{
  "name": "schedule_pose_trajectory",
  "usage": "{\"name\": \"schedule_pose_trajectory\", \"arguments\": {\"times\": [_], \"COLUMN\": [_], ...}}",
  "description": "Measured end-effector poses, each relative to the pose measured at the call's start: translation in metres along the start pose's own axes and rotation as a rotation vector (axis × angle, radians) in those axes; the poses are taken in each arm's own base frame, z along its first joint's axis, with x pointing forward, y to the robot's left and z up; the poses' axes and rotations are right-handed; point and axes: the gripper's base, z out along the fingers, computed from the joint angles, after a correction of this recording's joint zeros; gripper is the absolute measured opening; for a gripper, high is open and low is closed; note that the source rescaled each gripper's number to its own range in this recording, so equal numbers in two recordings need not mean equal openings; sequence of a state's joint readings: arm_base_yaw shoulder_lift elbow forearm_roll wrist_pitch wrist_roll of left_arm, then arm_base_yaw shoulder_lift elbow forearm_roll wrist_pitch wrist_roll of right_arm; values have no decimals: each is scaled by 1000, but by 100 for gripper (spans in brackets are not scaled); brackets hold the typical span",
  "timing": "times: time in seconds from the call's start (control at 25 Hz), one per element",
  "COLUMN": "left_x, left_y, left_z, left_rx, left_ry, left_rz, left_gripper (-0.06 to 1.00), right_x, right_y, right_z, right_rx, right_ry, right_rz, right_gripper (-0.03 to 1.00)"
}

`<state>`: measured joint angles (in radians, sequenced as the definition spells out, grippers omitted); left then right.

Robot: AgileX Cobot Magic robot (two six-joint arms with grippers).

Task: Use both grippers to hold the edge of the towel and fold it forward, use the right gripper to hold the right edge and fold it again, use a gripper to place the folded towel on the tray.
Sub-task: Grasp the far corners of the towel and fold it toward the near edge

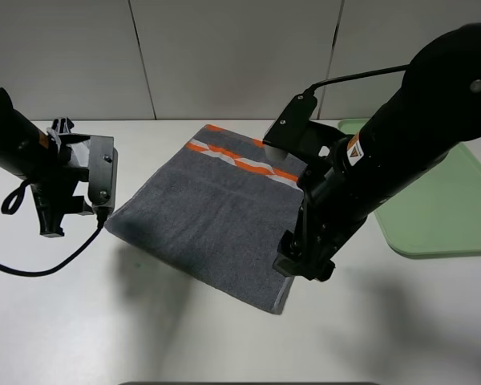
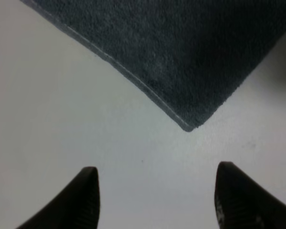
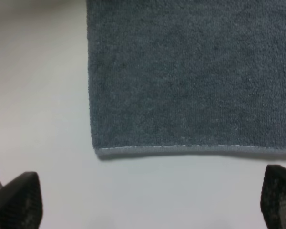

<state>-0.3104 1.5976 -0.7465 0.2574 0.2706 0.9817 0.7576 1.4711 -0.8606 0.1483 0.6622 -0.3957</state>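
Towel point(image 1: 216, 216): dark grey terry cloth, spread flat and unfolded on the white tabletop point(image 1: 184, 337) between my two arms; its orange-and-white band point(image 1: 244, 160) runs along the far end.
Tray point(image 1: 449, 216): pale green, on the tabletop to the right of the towel, partly hidden behind my right arm point(image 1: 401, 136); nothing lies on the part I can see.
Left jaws: moderately parted, gripping nothing; bare tabletop shows between my fingertips point(image 2: 88, 191), and one towel corner point(image 2: 187, 128) lies just ahead of them, untouched.
Right jaws: spread wide, gripping nothing; my fingertips point(image 3: 24, 200) hang over bare tabletop just short of the towel's hemmed right edge point(image 3: 181, 149).
Left arm point(image 1: 32, 152): just beside the towel's left corner, its black cable point(image 1: 40, 265) looping over the tabletop.
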Motion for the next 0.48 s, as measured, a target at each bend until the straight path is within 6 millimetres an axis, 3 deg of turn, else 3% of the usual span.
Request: {"name": "schedule_pose_trajectory", "arguments": {"times": [0.16, 0.32, 0.48], "left_x": [-1, -2, -5], "left_y": [2, 2, 7], "left_z": [0, 0, 0], "left_rx": [-17, -27, -72], "left_ry": [-11, -19, -53], "left_rz": [-12, -74, -84], "left_gripper": [56, 87, 98], "right_x": [0, 0, -1], "right_y": [0, 0, 1], "right_z": [0, 0, 0], "right_rx": [1, 1, -8], "right_ry": [-3, -3, -7], "right_rz": [0, 0, 5], "right_gripper": [100, 100, 100]}}
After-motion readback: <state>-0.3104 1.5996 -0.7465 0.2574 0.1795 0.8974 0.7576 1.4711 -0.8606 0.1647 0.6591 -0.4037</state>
